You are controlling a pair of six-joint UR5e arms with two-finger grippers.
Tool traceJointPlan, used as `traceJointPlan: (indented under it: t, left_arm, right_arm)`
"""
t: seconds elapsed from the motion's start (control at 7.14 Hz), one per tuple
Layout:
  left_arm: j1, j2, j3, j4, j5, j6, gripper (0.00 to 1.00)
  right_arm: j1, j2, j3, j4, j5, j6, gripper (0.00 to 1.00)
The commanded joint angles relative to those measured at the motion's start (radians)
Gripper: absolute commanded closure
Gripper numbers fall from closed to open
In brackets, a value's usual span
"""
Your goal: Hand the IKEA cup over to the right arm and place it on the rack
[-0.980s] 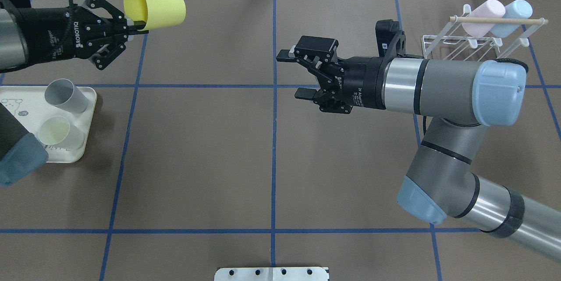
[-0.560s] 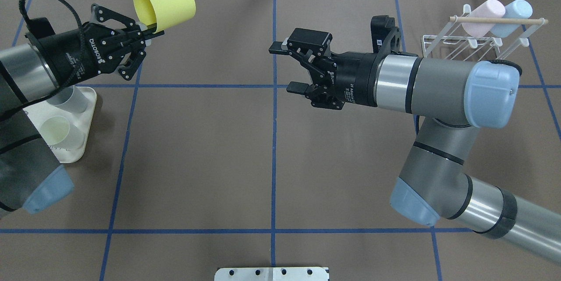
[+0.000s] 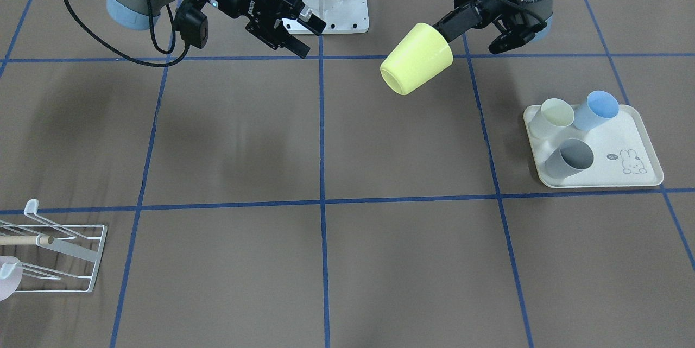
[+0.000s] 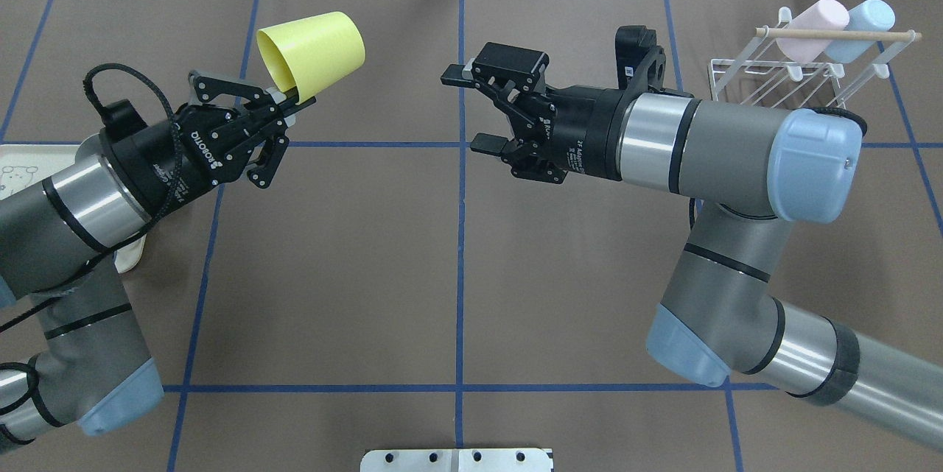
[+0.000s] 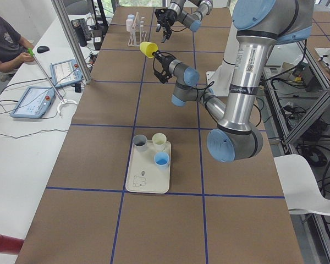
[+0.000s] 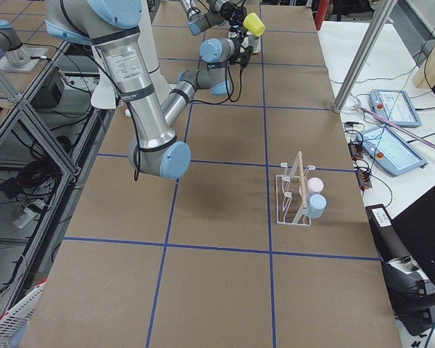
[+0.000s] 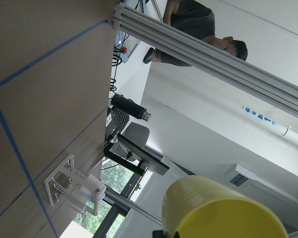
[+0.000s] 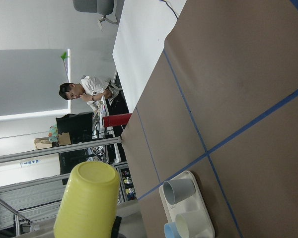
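Yellow cup (image 4: 313, 52) in left jaws — rack (image 3: 70, 251) half cut off

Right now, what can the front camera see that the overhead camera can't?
Only the front-facing view: the cream cup, blue cup and grey cup on the tray. Only the overhead view: the racked blue cup. Both: the rack, the left gripper pinching the yellow cup by its rim, and the open right gripper.
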Motion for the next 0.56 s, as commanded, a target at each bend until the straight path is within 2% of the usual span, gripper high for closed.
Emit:
traceJointPlan:
  t: [0.0,0.14,0.42]
  left_arm:
    - [0.052,-0.015,0.003,-0.001,0.018,0.015,1.0]
    - [0.055,-0.027,0.001,0.0,0.02,0.015,1.0]
    - [0.126,-0.059,0.006,0.005,0.092,0.046,1.0]
  right_arm:
    - [-0.022,0.025,0.0,0.001,-0.041,0.002,0.0]
    - [-0.033,0.026,0.0,0.001,-0.071,0.012,0.0]
    - [-0.051,0.04,-0.004,0.0,-0.097,0.013,0.0]
